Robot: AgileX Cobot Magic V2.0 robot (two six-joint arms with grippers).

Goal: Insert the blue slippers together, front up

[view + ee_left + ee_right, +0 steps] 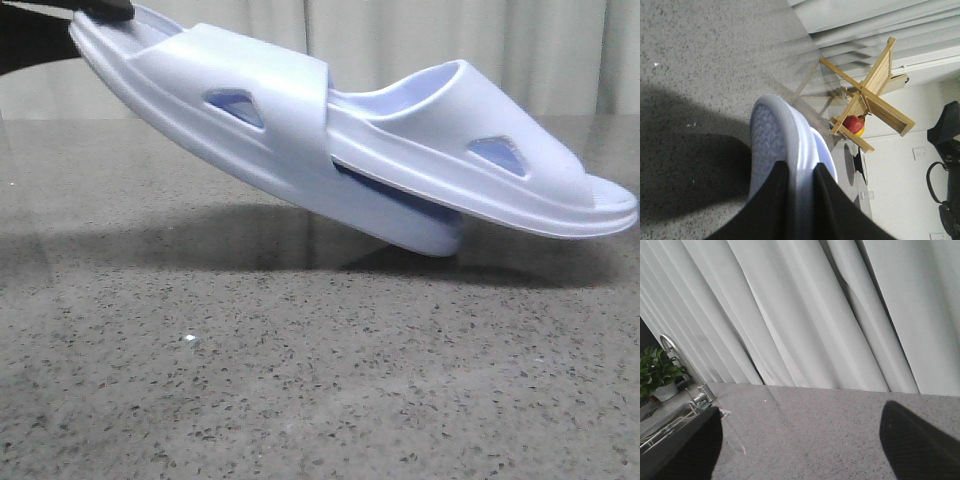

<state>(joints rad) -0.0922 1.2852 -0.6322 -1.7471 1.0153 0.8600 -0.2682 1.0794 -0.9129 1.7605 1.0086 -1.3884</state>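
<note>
The nested blue slippers (pixel 330 150) are held tilted above the table (pixel 300 400) by the left pincer (pixel 800 200), clamped on one toe end. The right pincer (pixel 800 440) is spread wide, empty. The unclamped slipper could be shaken loose, only wedged in.

The left gripper (pixel 799 200) is clamped, its two dark fingers (pixel 767 210) pressed on either side of a slipper's (pixel 782 145) toe edge; in the front view it shows only as a dark tip at 11 o'clock. The right gripper (pixel 800 440) is spread wide, its fingers (pixel 912 440) well apart and holding nothing.
</note>
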